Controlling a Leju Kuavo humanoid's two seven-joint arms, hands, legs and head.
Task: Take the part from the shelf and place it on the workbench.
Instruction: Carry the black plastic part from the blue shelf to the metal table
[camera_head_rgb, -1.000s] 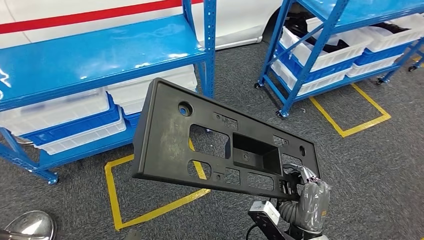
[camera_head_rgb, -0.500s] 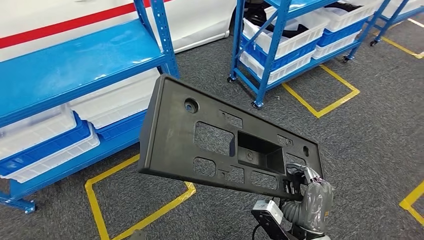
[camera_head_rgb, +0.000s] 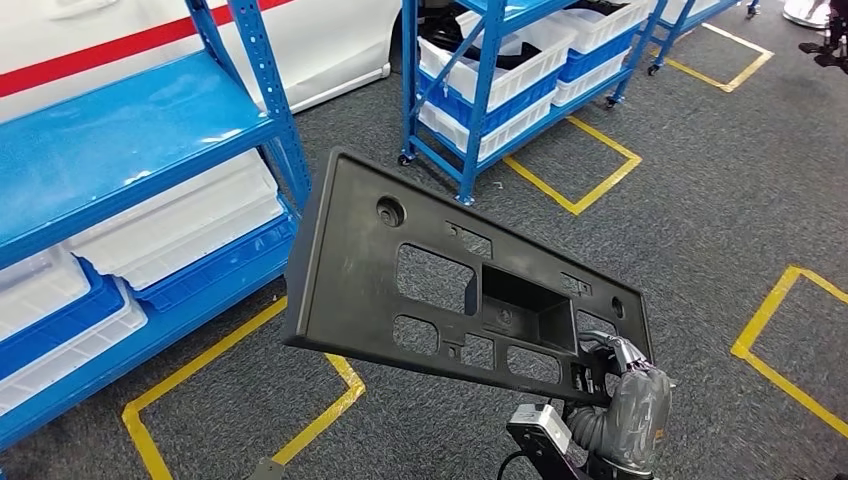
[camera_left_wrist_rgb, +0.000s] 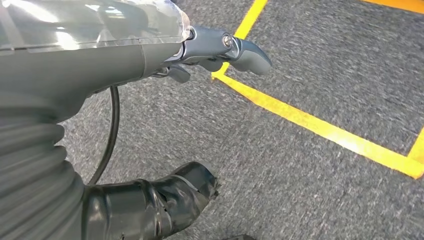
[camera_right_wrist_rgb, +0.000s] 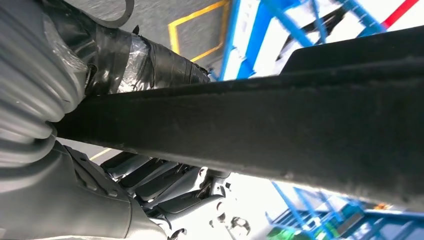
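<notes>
Shelves (camera_head_rgb: 140, 150) shifted left, part (camera_head_rgb: 460, 290) perhaps tilted, right hand (camera_head_rgb: 625, 400) gripping

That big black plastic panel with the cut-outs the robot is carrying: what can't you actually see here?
- Head view: the black plastic panel hides the floor behind it and the fingertips of the right hand gripping its corner.
- Right wrist view: the panel's edge blocks the shelves; background blurred.
- Left wrist view: the left hand is partly hidden by its cover.
</notes>
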